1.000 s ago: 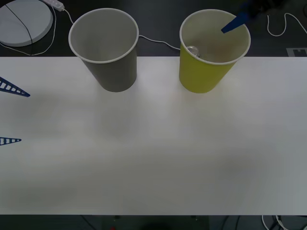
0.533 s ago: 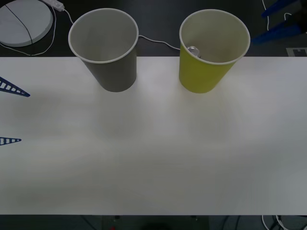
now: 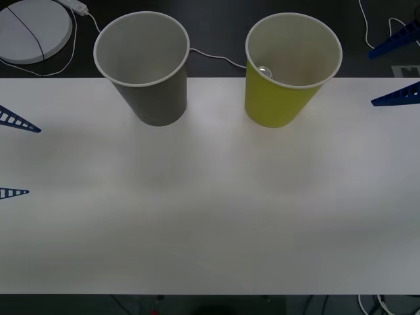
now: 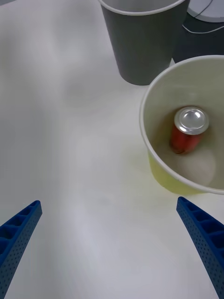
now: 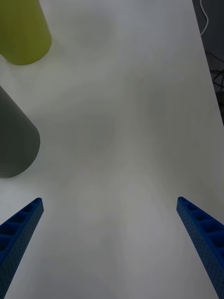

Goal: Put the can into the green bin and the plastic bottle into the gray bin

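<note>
Two bins upright, can inside the green one

Two paper-cup-shaped bins stand side by side at the far edge of the white surface (image 3: 210, 210): the gray bin (image 3: 152, 92) toward the robot's left and the green bin (image 3: 279, 98) toward its right, apart from each other. The can (image 4: 187, 131) sits upright on the floor of the green bin, its silver top facing up; from the front its top glints just inside the near rim.

The right end effector (image 3: 396, 70) hangs at the right edge of the front view, to the right of the green bin and clear of it, its two blue ribbed fingers spread wide with nothing between them. Its wrist camera looks down into the green bin.

The left end effector (image 3: 14, 156) waits at the left edge over the surface, fingers likewise spread and empty, well apart from both bins.

A white round object (image 3: 29, 29) with a cable lies on the dark floor beyond the surface.
</note>
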`<state>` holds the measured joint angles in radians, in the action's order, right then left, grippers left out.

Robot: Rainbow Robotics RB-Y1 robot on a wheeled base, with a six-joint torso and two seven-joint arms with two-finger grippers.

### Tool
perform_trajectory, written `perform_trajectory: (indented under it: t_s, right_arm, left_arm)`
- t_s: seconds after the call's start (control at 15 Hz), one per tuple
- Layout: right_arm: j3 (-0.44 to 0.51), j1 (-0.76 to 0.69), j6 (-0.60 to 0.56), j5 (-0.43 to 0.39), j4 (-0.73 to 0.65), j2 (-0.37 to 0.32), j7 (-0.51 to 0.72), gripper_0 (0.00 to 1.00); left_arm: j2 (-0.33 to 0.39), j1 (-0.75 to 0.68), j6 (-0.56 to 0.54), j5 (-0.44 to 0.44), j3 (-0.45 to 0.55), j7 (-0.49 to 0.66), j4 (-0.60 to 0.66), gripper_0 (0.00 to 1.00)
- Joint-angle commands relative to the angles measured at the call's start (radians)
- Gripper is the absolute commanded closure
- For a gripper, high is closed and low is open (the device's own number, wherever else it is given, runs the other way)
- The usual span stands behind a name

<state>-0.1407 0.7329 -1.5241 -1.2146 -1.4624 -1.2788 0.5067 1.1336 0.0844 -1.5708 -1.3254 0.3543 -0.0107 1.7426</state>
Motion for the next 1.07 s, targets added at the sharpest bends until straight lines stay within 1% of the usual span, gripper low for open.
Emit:
perform_trajectory:
  t_s: [0.07,0.4,0.8,0.93,1.07]
  right_arm:
    - [0.079,-0.125,0.001,0.033,-0.044,-0.013,-0.102,0.00]
    - [0.217,-0.320,0.001,0.038,-0.092,-0.011,-0.257,0.00]
    - [0.326,-0.507,0.013,0.047,-0.121,-0.007,-0.428,0.00]
    - [0.365,-0.572,0.019,0.047,-0.161,0.001,-0.436,0.00]
    - [0.412,-0.641,0.038,0.030,-0.220,0.024,-0.436,0.00]
  left_arm:
    - [0.000,0.000,0.000,0.000,0.000,0.000,0.000,0.00]
    - [0.000,0.000,0.000,0.000,0.000,0.000,0.000,0.00]
    - [0.000,0.000,0.000,0.000,0.000,0.000,0.000,0.00]
    - [0.000,0.000,0.000,0.000,0.000,0.000,0.000,0.00]
    - [0.000,0.000,0.000,0.000,0.000,0.000,0.000,0.00]
